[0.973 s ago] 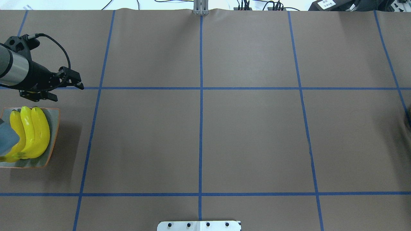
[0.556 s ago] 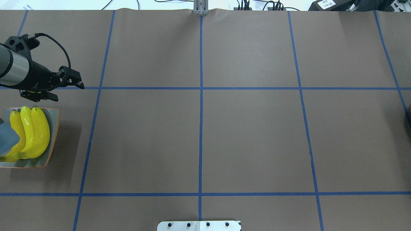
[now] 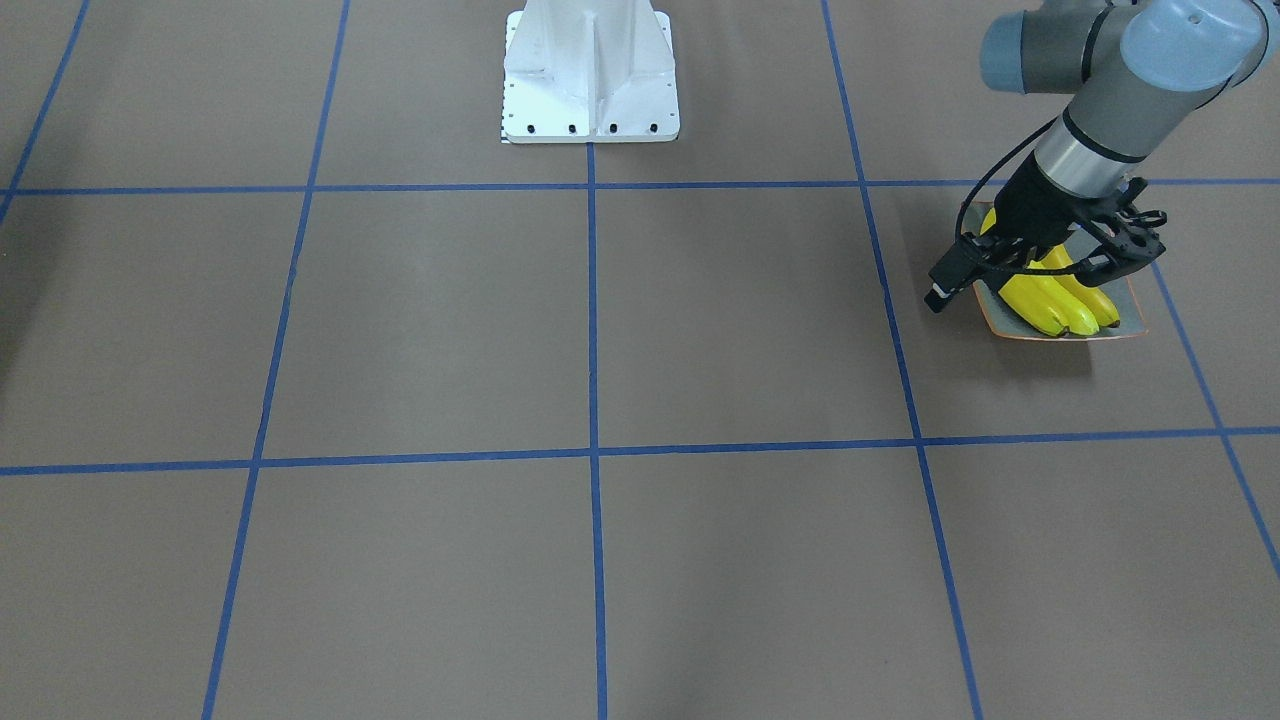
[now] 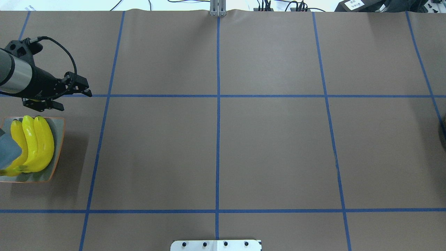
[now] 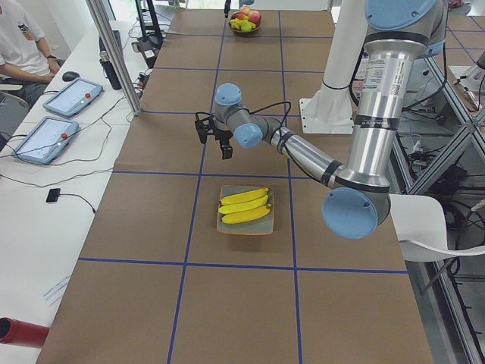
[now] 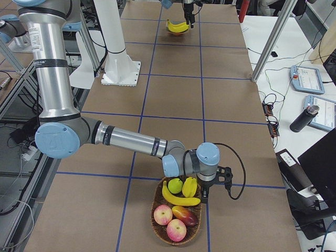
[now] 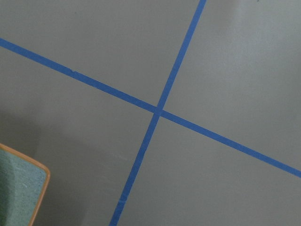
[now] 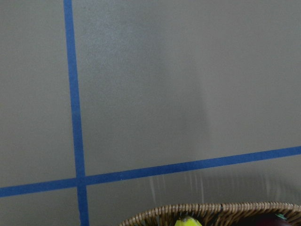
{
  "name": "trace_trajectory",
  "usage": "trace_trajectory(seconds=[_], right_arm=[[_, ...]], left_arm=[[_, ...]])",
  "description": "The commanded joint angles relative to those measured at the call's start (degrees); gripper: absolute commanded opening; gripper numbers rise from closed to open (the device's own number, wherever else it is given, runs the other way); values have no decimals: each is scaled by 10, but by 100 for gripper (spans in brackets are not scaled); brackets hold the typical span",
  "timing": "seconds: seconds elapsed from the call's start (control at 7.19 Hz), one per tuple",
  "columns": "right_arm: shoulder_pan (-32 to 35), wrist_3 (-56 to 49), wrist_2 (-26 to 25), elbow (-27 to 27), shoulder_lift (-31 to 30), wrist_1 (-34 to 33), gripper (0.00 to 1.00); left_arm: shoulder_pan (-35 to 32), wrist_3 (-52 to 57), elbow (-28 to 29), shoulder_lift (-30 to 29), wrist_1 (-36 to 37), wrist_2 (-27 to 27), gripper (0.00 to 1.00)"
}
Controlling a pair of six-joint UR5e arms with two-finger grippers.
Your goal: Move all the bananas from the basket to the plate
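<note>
- Left claw (image 4: 74, 100) — jaws apart, empty, hanging over the counter (image 4: 271, 150) near one side of the plate (image 4: 58, 130), not touching it. Risk: a low sweep back over the plate could clip its rim or shove the fruit.
- Right claw (image 6: 205, 196) — at the basket (image 6: 156, 206), just above its rim; jaws apart. Risk: a blind descent into packed fruit.
- Bananas on the plate (image 4: 36, 143) — three, side by side, filling most of it. Risk: another laid on top has no flat seat and may roll over the low rim.
- Bananas in the basket (image 6: 181, 200) — one by my count, so the task looks unfinished. It lies against a green fruit (image 6: 175, 185) and apples (image 6: 163, 214). Risk: the jaws catch a neighbour too, or pinch a smooth curved skin off-centre so it swivels and drops.
- Basket — light wicker at the counter's far end. Risk: a sideways pull could drag or tip it.
- Route — plate and basket well apart, at opposite ends. Risk: a long carry, perhaps a hand-over, gives a weak grip time to slip.
</note>
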Motion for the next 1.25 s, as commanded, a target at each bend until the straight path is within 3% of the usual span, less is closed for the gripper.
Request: trace_trajectory(seconds=[0.0, 0.28, 1.11], right_arm=[[1, -35, 32, -41, 21, -38, 89], [1, -37, 58, -68, 29, -61, 89], [16, -34, 72, -108, 53, -74, 86]], left_arm=[[0, 1, 0, 0, 0, 1, 100], [0, 1, -1, -1, -2, 1, 100], [1, 1, -3, -7, -5, 4, 100]])
